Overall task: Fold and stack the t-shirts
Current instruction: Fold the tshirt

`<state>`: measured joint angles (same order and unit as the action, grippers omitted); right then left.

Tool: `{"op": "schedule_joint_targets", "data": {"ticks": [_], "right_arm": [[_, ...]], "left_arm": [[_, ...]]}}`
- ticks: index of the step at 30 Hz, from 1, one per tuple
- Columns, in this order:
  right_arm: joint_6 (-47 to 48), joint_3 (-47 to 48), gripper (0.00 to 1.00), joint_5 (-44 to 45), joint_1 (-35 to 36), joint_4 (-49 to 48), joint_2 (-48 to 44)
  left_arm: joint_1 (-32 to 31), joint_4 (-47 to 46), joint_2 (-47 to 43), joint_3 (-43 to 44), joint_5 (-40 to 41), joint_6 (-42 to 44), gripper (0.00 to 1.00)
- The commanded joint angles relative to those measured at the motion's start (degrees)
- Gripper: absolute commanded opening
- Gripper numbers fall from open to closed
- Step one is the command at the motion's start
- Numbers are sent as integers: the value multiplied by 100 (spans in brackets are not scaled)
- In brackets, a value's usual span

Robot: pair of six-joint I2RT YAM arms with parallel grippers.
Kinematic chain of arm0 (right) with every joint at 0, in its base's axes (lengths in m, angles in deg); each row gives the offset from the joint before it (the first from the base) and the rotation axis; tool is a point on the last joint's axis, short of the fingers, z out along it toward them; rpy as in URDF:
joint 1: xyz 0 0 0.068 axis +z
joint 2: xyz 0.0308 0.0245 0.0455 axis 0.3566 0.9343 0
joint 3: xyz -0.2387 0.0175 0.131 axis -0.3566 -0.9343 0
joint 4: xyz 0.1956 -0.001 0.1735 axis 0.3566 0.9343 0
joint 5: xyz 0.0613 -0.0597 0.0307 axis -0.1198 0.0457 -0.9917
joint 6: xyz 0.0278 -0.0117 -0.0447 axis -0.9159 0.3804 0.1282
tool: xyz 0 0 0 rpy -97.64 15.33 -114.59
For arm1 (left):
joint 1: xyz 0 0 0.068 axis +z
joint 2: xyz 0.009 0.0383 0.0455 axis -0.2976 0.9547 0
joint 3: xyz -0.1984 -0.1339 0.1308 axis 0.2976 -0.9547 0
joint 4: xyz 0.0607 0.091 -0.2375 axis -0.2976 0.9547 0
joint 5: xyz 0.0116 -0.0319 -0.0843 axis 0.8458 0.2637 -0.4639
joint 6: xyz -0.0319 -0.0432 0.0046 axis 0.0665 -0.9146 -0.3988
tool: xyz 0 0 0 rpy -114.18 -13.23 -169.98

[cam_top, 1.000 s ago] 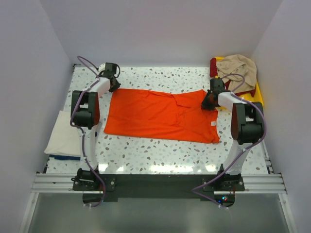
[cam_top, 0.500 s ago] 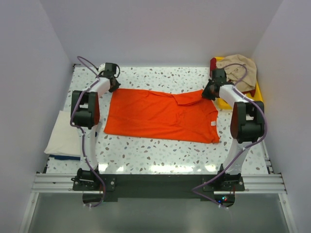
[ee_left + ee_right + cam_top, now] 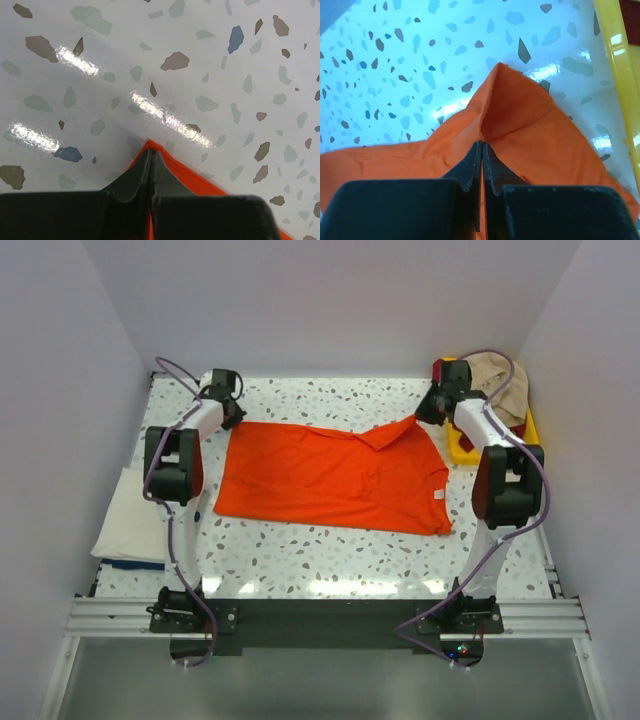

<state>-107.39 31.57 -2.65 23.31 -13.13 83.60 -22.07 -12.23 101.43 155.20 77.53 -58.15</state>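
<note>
Right end effector clenched on the far right corner of the orange t-shirt, left end effector on its far left. Lies spread on the surface. Could slip from either thin pinch, or snag the yellow tray just beside.

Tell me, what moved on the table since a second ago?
The right gripper, shut on the far right corner of the orange t-shirt, pulled it toward the far edge. The left gripper stayed clamped on the far left corner; the beige t-shirt on the yellow tray didn't move.
</note>
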Motion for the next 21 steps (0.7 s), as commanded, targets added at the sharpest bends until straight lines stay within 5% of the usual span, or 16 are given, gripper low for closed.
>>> {"op": "schedule_joint_targets", "data": {"ticks": [1, 19, 21], "right_arm": [[-52, 433, 0, -304, -48, 102, 83], [-131, 1893, 0, -1140, -75, 163, 839], [-139, 1840, 0, -1192, -75, 85, 848]], "left_arm": [[124, -183, -87, 112, -5, 126, 0], [344, -254, -140, 498, -224, 223, 1], [317, -245, -141, 560, -146, 258, 19]]}}
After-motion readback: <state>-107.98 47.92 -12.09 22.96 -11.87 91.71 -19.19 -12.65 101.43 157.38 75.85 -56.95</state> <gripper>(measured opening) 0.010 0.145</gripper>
